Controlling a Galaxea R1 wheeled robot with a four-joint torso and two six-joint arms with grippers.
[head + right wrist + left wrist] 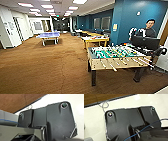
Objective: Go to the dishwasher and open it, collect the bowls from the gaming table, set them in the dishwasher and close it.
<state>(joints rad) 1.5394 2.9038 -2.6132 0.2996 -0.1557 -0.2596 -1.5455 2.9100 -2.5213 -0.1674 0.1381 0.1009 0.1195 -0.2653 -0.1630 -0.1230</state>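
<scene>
Head view of a large carpeted recreation room. A table-football table (117,56), with a green field, rods and a pale wooden body on dark legs, stands in the right half of the frame, nearest the camera. Directly behind it, toward the centre right, is the gaming table (96,39), a long desk with a white top and yellow edges and legs; small colourful items lie on its top, but they are too blurred to tell whether they are bowls or boxes. Further yellow-wood tables (88,32) recede behind it along a dark teal wall (130,17). A blue table-tennis table (48,35) stands in the upper left of the frame, well apart from the others, on the brown carpet (45,67) that covers the lower left. A person (149,29) stands at the upper right, behind the table-football table, beside a dark control rig (145,42). White walls and doors (12,28) line the left edge, and ceiling light panels (47,6) run across the top. In the left wrist view a thin blue cable (144,129) crosses the robot's dark plate above a pale surface (95,122), with a strip of brown carpet at the upper left. The right wrist view shows brown carpet at its upper left. Whether either gripper is wide or narrow cannot be told.
</scene>
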